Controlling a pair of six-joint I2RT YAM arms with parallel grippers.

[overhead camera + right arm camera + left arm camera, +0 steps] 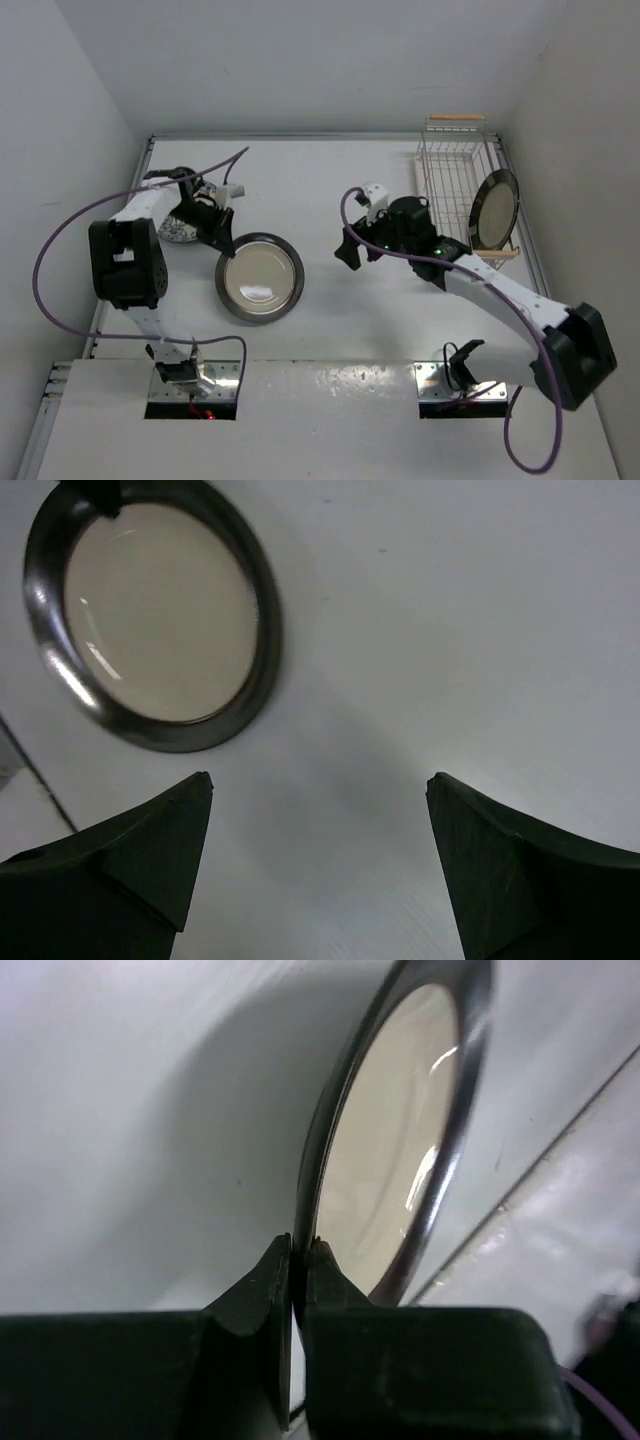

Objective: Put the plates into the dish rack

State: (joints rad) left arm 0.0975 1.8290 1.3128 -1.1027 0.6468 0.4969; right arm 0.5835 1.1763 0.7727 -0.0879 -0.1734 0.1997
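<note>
A cream plate with a dark rim (pixel 260 277) is held up off the table, left of centre. My left gripper (pixel 226 246) is shut on its upper-left rim; in the left wrist view the two fingers (pixel 300 1247) pinch the edge of this plate (pixel 385 1160). A patterned plate (pixel 180 233) lies mostly hidden under the left arm. Another dark-rimmed plate (pixel 497 207) stands on edge in the dish rack (pixel 440 170) at the back right. My right gripper (pixel 350 250) hovers open over bare table between the held plate (pixel 160 615) and the rack, with nothing between its fingertips (pixel 320 785).
The rack's wooden handle bar (pixel 455 118) sits close to the back wall. Side walls close in the table on the left and right. A purple cable (pixel 60 240) loops out from the left arm.
</note>
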